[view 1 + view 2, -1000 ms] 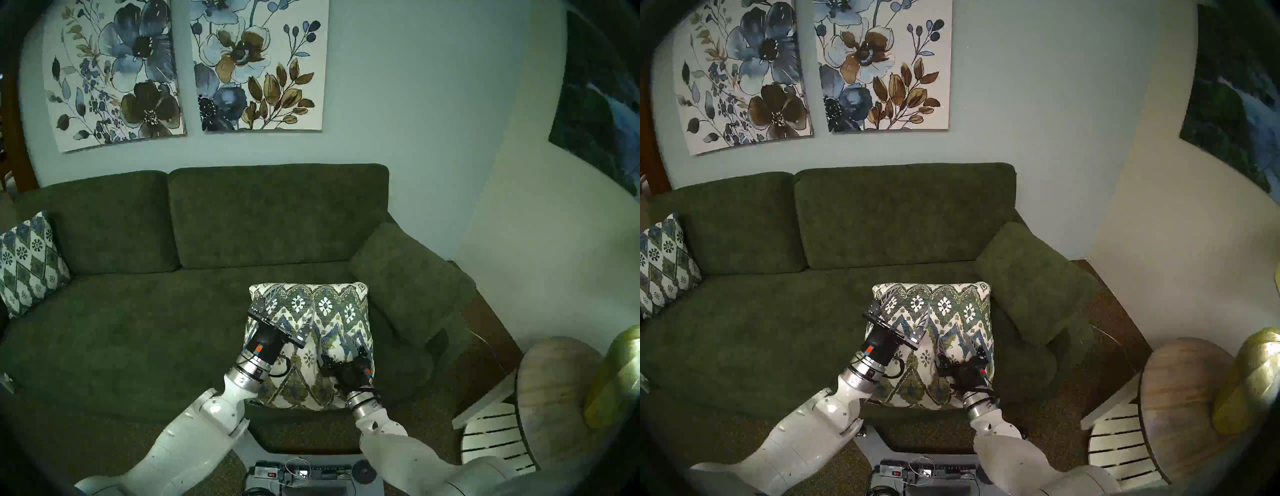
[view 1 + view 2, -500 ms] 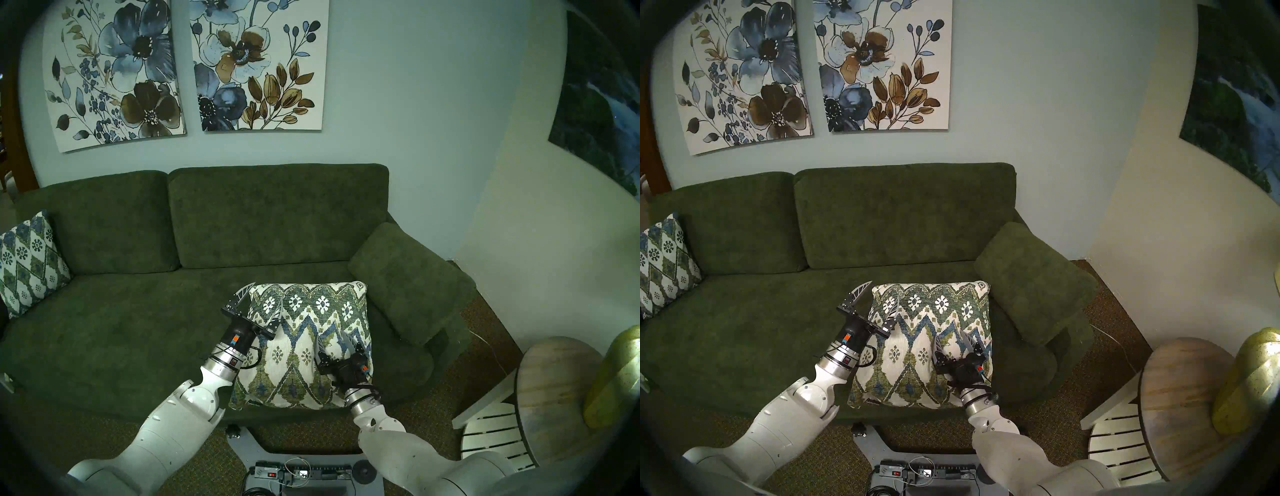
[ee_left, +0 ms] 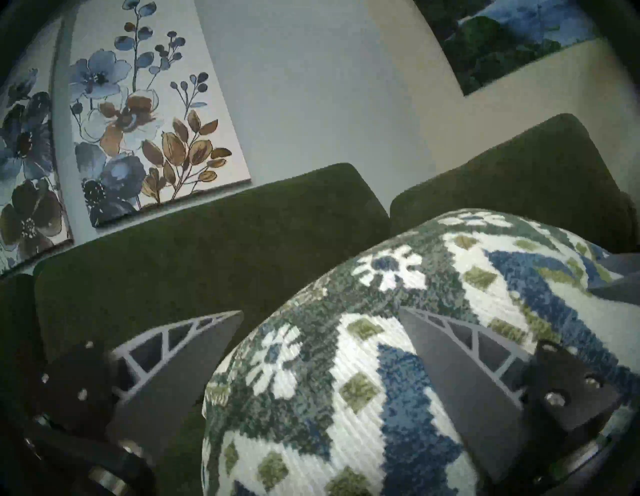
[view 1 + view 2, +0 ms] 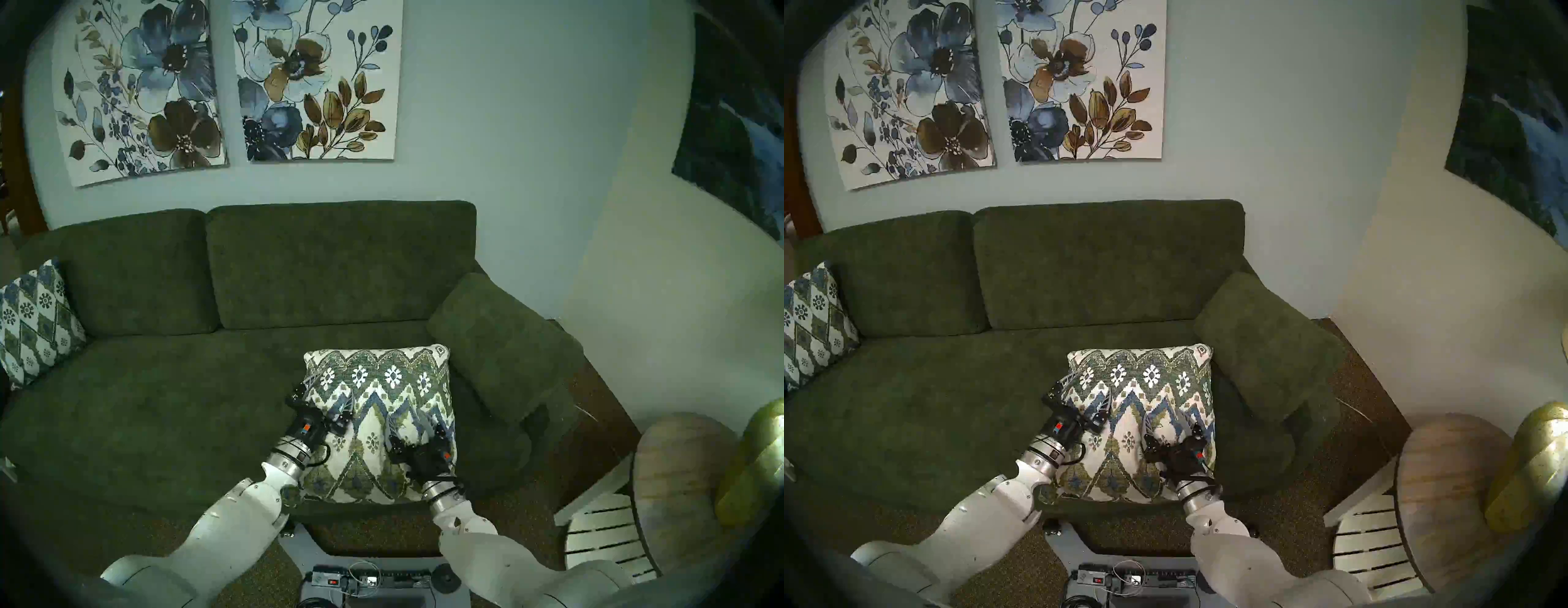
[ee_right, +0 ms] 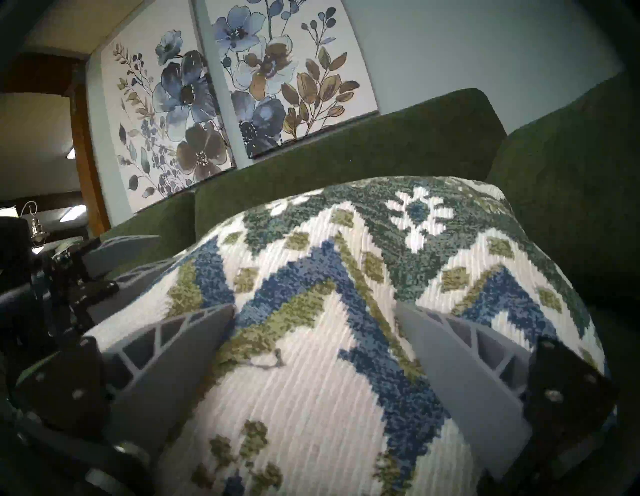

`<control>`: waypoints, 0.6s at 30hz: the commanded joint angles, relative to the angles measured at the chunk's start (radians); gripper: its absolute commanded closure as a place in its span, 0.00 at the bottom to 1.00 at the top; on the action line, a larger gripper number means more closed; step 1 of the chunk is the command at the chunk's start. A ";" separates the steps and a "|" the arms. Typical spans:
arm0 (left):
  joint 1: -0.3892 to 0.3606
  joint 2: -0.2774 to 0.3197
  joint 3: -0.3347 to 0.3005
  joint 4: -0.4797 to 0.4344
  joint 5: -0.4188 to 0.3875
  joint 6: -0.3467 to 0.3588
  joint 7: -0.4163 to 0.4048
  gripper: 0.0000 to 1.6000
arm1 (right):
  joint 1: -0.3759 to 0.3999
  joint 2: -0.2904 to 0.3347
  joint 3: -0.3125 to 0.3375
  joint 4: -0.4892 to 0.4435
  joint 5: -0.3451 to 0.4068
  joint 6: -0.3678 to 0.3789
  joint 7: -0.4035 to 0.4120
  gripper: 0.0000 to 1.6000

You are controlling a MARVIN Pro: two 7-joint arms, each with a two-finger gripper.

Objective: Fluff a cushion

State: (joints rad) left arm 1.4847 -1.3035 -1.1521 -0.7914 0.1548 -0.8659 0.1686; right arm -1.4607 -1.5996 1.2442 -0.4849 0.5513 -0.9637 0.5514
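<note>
The cushion (image 4: 377,429), cream with olive and blue zigzags and flower motifs, lies flat on the right end of the green sofa seat (image 4: 148,403). My left gripper (image 4: 326,395) is open and straddles the cushion's left edge. In the left wrist view (image 3: 320,311) one finger lies beside the cushion and the other presses on its top. My right gripper (image 4: 411,418) is open. Both its fingers press into the cushion's near right part, and fabric (image 5: 311,346) bulges between them in the right wrist view. The cushion (image 4: 1140,424) also shows in the other head view.
A matching smaller patterned pillow (image 4: 36,322) leans at the sofa's left end. The sofa's green armrest cushion (image 4: 500,339) touches the cushion's right side. A round wooden side table (image 4: 679,479), a yellow object (image 4: 759,458) and a white slatted piece (image 4: 602,539) stand at the right.
My left gripper came down over the cushion's left edge. My right gripper stayed pressed into the cushion.
</note>
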 commanded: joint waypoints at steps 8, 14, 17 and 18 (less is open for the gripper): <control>0.024 -0.081 0.039 0.170 0.012 0.000 0.037 0.00 | -0.047 0.013 -0.023 -0.030 -0.009 0.004 0.016 0.00; 0.045 -0.099 0.046 0.221 0.011 -0.022 0.067 0.00 | -0.057 0.019 -0.036 -0.043 -0.010 0.004 0.024 0.00; 0.053 -0.107 0.048 0.242 0.010 -0.036 0.081 0.00 | -0.064 0.023 -0.039 -0.045 -0.009 0.004 0.025 0.00; 0.053 -0.109 0.049 0.249 0.010 -0.041 0.085 0.00 | -0.067 0.024 -0.040 -0.046 -0.009 0.004 0.026 0.00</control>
State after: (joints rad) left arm 1.4750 -1.3747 -1.1295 -0.6355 0.1550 -0.9186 0.2540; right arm -1.5067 -1.5761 1.2207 -0.5280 0.5481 -0.9628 0.5741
